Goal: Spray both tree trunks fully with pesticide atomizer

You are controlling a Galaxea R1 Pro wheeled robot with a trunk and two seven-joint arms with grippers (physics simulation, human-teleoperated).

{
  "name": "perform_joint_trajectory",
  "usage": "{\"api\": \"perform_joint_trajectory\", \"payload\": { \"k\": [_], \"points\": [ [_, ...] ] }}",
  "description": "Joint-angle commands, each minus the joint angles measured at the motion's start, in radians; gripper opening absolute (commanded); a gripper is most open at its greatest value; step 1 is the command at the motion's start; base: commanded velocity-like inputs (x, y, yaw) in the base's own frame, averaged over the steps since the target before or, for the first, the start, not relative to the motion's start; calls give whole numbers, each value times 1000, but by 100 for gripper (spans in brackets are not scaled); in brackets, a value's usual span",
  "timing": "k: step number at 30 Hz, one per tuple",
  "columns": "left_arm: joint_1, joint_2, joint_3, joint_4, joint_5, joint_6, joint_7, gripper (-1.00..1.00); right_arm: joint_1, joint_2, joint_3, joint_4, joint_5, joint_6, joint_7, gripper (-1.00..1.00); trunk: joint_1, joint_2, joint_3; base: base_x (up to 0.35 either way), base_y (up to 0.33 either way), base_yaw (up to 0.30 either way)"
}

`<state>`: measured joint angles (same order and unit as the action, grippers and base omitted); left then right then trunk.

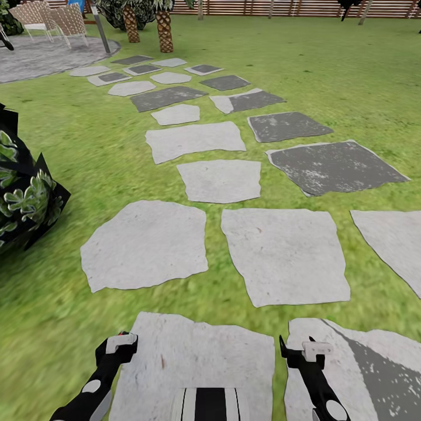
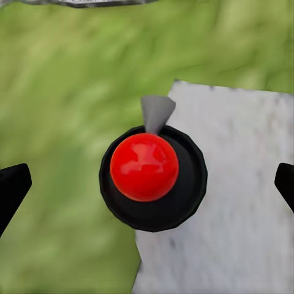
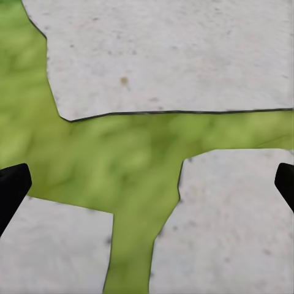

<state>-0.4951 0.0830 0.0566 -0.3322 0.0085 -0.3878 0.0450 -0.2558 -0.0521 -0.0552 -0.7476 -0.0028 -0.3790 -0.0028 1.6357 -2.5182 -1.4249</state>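
The pesticide atomizer (image 2: 145,166) shows from above in the left wrist view: a red round cap on a black round body with a grey nozzle. It stands where grass meets a pale stepping stone (image 2: 233,202). My left gripper (image 1: 117,345) hangs over it, open, its black fingers (image 2: 12,187) wide apart on either side and not touching it. A bit of red (image 1: 124,334) peeks out at that gripper in the head view. My right gripper (image 1: 304,351) is open over stones and grass, holding nothing. The trees are in view.
Grey stepping stones (image 1: 193,140) lead across the green lawn toward a paved patio (image 1: 41,58) with wicker chairs (image 1: 49,17). Two short palms with scaly trunks (image 1: 164,29) stand at the back before a slat fence (image 1: 304,7). A dark leafy planter (image 1: 26,193) sits at the left.
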Motion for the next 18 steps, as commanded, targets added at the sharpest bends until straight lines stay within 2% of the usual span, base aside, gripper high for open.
{"api": "perform_joint_trajectory", "payload": {
  "k": [1,8,18],
  "points": [
    [0,0,1,1,1,-3,1,100,0,0,0,1,0,-3,0,100,0,0,-1,0,0,0],
    [0,0,0,1,1,-3,1,100,0,0,-1,1,0,-3,0,100,1,-1,-11,0,0,0],
    [0,1,-1,1,1,-3,1,100,0,0,-1,1,0,-3,0,100,1,-1,-12,0,0,0]
  ]
}}
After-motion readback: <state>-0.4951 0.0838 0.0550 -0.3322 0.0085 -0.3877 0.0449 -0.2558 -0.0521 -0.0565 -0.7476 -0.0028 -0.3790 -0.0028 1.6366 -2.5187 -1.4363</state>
